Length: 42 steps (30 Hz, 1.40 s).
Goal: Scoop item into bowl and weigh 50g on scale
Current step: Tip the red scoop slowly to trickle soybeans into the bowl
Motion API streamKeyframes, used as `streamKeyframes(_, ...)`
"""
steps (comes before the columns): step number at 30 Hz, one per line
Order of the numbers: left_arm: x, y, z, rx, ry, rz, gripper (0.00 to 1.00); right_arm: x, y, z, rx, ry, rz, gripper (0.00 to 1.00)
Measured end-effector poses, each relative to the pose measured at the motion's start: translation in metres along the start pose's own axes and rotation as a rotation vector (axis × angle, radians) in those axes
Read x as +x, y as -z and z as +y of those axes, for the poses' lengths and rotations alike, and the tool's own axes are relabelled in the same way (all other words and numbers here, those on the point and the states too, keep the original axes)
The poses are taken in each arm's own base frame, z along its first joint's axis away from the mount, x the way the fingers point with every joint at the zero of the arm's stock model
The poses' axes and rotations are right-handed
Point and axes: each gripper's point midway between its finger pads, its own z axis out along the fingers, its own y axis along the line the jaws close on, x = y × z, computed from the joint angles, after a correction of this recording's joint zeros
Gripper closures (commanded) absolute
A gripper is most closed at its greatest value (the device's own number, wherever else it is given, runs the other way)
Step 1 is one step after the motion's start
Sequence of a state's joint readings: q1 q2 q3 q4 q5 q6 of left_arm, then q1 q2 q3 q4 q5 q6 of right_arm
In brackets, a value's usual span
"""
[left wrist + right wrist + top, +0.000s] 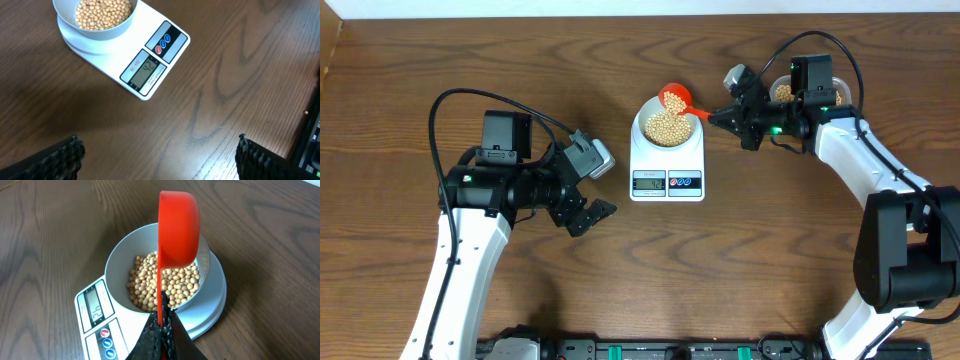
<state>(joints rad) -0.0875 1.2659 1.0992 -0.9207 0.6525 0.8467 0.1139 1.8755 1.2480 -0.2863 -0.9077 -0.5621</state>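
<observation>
Over the bowl point(119, 257), my right gripper point(162, 326) pinches the scoop point(178, 230) by its skinny handle point(160, 287); beans point(147, 287) look light, hard, rolly, so I'd tip gently. Meanwhile my left gripper point(160, 157) hangs spread wide.

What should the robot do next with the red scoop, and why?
Probably tip the scoop a little further, gently. The right gripper holds it tilted over the bowl of beans, and the scale seems to read 42, short of fifty, so only a few more beans look needed.
</observation>
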Motion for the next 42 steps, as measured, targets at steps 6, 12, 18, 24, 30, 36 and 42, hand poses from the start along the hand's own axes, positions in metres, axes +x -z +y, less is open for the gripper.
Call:
streamKeyframes(6,0.0001,0.0,-0.0001,0.0,0.0,0.0,0.02,0.0,0.0,0.0,0.0,0.003,0.0,0.99)
streamKeyframes(12,0.0,0.0,0.0,0.0,0.0,0.0,0.01,-0.0001,0.0,0.0,0.0,0.004,0.0,0.99)
streamKeyframes(18,0.0,0.0,0.0,0.0,0.0,0.0,0.01,-0.0001,0.0,0.0,0.0,0.014,0.0,0.99)
streamKeyframes(24,0.0,0.0,0.0,0.0,0.0,0.0,0.01,-0.0001,0.0,-0.0001,0.0,0.039,0.0,0.99)
streamKeyframes(30,0.0001,0.0,-0.0001,0.0,0.0,0.0,0.01,-0.0001,0.0,-0.0001,0.0,0.05,0.0,0.99)
streamKeyframes(36,0.0,0.0,0.0,0.0,0.0,0.0,0.02,-0.0001,0.0,-0.0001,0.0,0.05,0.0,0.99)
streamKeyframes(42,0.0,0.0,0.0,0.0,0.0,0.0,0.01,-0.0001,0.0,-0.0001,0.0,0.05,0.0,0.99)
